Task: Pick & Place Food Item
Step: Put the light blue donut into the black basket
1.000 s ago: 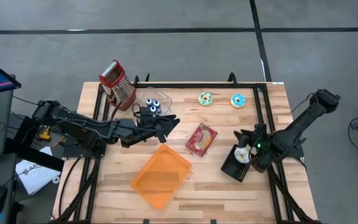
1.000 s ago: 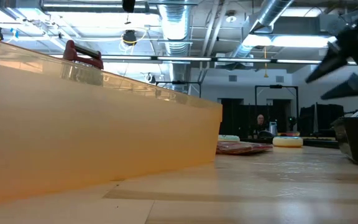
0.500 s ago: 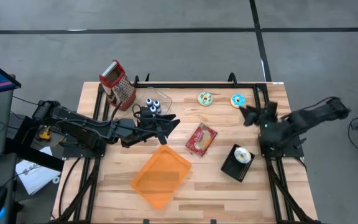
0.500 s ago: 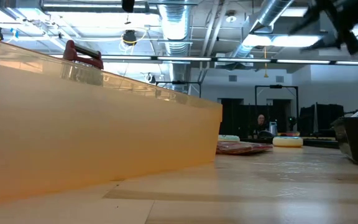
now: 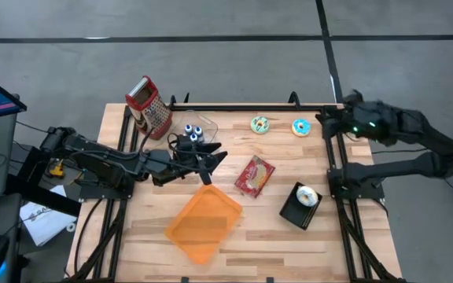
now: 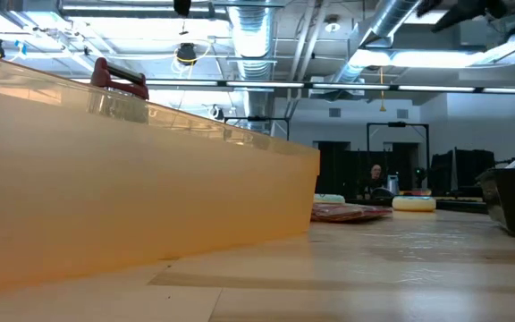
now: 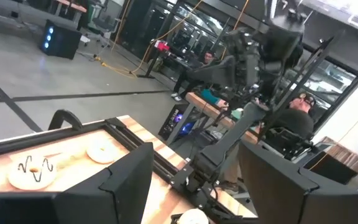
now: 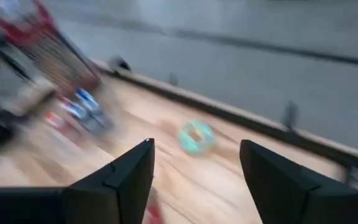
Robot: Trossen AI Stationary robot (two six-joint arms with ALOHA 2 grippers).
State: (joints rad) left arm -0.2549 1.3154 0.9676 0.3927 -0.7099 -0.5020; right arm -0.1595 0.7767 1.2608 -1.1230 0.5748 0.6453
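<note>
apparently one food item is already placed: a white donut (image 5: pixel 307 196) lies in the black basket (image 5: pixel 292 212) near the front. farther back, the left gripper (image 5: pixel 211 161) waits mid-table, fingers apart, while the right gripper (image 5: pixel 324 124) (fingers apart, empty) hangs beside the blue donut (image 5: pixel 300 126), likely next.

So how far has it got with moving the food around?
One white-iced donut already sits in the small black basket. Right now the right gripper, open and empty, is beside the blue-iced donut at the table's far edge. That donut, the green-iced donut and the red snack packet are unmoved, and the orange plastic tray is empty.
</note>
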